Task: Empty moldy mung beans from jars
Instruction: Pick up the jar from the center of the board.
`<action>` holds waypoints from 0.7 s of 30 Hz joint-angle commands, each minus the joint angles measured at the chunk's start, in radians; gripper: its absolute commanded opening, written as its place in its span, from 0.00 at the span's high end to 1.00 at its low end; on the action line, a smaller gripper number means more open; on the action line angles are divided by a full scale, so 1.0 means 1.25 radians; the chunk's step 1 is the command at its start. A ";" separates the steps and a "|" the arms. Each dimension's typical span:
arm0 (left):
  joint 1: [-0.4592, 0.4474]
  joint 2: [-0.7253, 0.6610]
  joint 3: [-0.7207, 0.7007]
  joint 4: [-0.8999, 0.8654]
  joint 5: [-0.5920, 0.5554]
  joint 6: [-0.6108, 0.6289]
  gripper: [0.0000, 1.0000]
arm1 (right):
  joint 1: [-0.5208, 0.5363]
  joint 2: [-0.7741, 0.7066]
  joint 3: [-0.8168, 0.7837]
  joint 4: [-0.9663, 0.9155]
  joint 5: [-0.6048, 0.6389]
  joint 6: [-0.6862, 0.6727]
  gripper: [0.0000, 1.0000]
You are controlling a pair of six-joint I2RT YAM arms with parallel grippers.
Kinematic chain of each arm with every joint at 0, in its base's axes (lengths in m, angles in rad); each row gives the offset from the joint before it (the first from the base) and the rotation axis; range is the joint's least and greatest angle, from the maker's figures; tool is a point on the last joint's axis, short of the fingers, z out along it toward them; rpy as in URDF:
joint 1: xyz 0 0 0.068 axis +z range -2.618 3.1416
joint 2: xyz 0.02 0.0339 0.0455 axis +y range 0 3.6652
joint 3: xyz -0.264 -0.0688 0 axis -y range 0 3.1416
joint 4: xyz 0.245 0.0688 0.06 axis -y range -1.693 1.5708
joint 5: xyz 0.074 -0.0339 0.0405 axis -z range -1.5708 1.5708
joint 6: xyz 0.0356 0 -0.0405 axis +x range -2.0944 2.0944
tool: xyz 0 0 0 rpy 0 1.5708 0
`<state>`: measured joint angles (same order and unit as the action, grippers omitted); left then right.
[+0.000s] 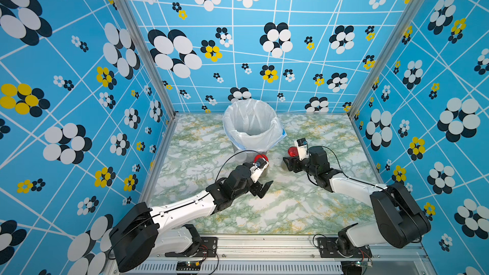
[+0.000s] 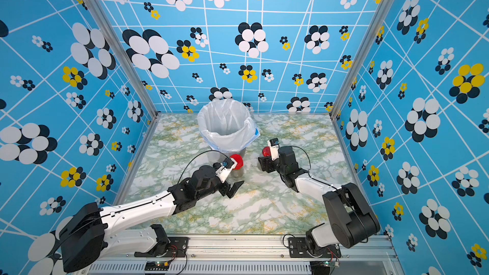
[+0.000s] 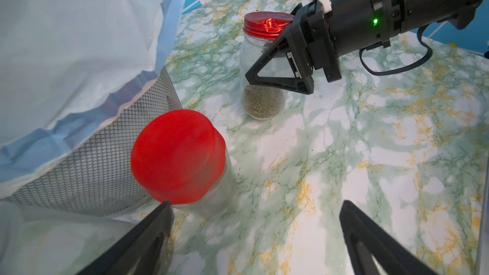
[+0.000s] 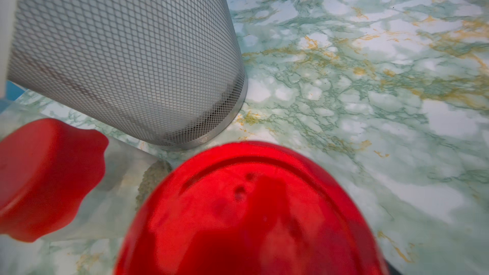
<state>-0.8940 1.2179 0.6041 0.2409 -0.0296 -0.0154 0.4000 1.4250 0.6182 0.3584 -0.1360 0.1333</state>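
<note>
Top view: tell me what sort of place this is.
Probably a staged robot test booth, not a kitchen: flower-print blue walls on an aluminium frame, a marble-print tabletop, a left arm and right arm mounted on the front rail.

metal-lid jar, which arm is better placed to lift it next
Right. The right gripper straddles the metal-lid jar, one finger across its glass below the lid. The left gripper hangs open, apart from it, beside the other red-lid jar.

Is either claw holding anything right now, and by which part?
Left claw open, empty. Right claw straddles the shiny red-lidded jar at its glass body below the lid; grip cannot be told.
</note>
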 commanded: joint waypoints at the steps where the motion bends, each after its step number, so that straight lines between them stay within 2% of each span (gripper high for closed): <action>1: 0.005 0.023 0.028 0.055 0.063 0.003 0.01 | 0.005 -0.071 0.030 -0.094 -0.010 -0.018 0.33; 9: 0.007 0.107 0.082 0.150 0.126 -0.001 0.00 | 0.006 -0.247 0.033 -0.243 -0.078 0.045 0.33; 12: 0.009 0.148 0.141 0.120 0.180 0.005 0.01 | 0.006 -0.307 0.047 -0.284 -0.116 0.068 0.33; 21: 0.011 0.243 0.247 0.146 0.247 0.011 0.00 | 0.006 -0.394 0.106 -0.386 -0.163 0.075 0.33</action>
<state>-0.8894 1.4845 0.8539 0.4061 0.2268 -0.0147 0.4007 0.9592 0.7071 -0.0711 -0.2905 0.2035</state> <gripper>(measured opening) 0.996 0.765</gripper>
